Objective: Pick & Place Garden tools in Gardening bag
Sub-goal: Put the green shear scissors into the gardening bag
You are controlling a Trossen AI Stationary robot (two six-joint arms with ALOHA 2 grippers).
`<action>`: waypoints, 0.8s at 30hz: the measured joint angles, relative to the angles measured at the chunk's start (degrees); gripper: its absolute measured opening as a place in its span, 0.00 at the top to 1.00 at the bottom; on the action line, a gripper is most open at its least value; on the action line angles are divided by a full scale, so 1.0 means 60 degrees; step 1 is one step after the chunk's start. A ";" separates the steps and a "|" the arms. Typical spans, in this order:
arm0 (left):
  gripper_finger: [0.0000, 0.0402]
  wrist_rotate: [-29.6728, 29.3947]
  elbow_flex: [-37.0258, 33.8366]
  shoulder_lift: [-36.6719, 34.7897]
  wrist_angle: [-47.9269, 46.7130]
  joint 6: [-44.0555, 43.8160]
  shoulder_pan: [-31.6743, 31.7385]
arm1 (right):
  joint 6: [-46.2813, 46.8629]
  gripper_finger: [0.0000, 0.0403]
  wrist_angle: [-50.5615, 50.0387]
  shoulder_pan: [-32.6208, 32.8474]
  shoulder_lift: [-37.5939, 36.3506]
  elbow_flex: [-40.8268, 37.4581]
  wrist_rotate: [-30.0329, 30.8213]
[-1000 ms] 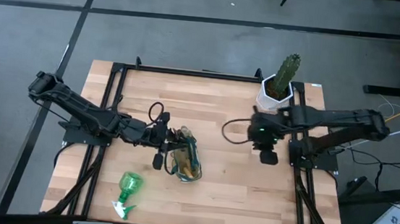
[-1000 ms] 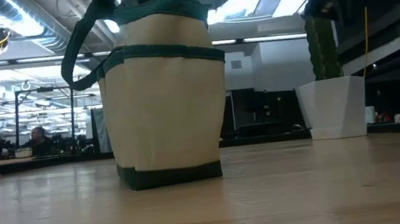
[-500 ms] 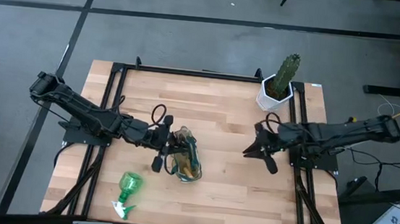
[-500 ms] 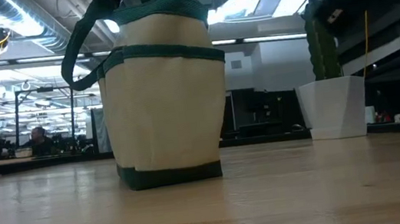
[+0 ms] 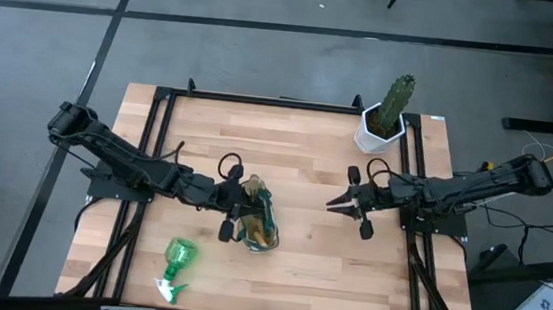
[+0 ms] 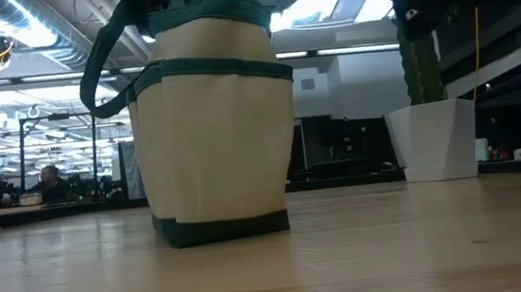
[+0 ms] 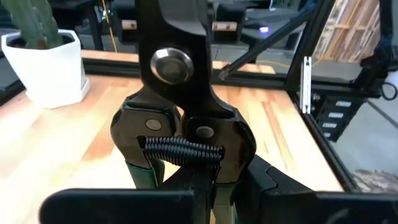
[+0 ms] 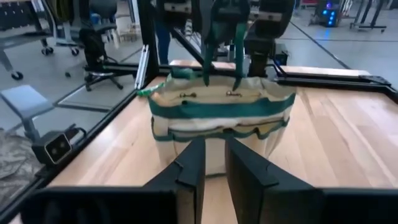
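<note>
The cream gardening bag (image 5: pixel 258 224) with green trim stands upright on its base mid-table; it also shows in the low view (image 6: pixel 212 122) and the right wrist view (image 8: pixel 221 118). My left gripper (image 5: pixel 235 210) is at the bag's left rim, above its mouth, shut on the dark pruning shears (image 7: pixel 180 93). The green spray bottle (image 5: pixel 176 264) lies on its side near the table's front left. My right gripper (image 5: pixel 334 205) hovers right of the bag, pointing at it, empty, with a narrow gap between its fingers (image 8: pixel 189 171). Rake and trowel do not show on the table. My left gripper holds the shears by the handle end (image 7: pixel 140 177), just behind the coil spring; the gripper's own body hides the exact place of contact. The shears stand upright across the fingers, their pivot bolt (image 7: pixel 172 64) and head pointing up. They are lifted clear, over the bag's left rim.
A cactus in a white faceted pot (image 5: pixel 382 124) stands at the table's far right, also seen in the low view (image 6: pixel 431 139). Black frame rails (image 5: pixel 162 145) run along the table's left and right sides. Bare wood (image 5: pixel 347 272) lies in front of the bag and to its right.
My left gripper has carried the shears a little toward the table's right, onto the bag's left rim. My right gripper has tipped from pointing down to pointing level at the bag and has shifted slightly toward the near edge. The bag has stayed put.
</note>
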 joint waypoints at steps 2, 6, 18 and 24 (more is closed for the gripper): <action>0.92 -0.0001 0.0000 0.0019 0.0123 0.0004 -0.0004 | -0.0022 0.85 -0.0145 0.0000 0.0004 0.0000 -0.0003; 0.90 -0.0005 0.0000 -0.0001 0.0394 0.0064 -0.0004 | 0.0147 0.85 -0.0265 0.0000 0.0000 -0.0004 -0.0003; 0.91 -0.0012 0.0000 -0.0014 0.0823 -0.0237 -0.0292 | 0.0176 0.85 -0.0433 0.0000 0.0000 -0.0004 -0.0006; 0.93 0.0000 0.0000 0.0229 0.1116 -0.0237 -0.0492 | 0.0176 0.85 -0.0454 0.0000 0.0000 -0.0004 -0.0010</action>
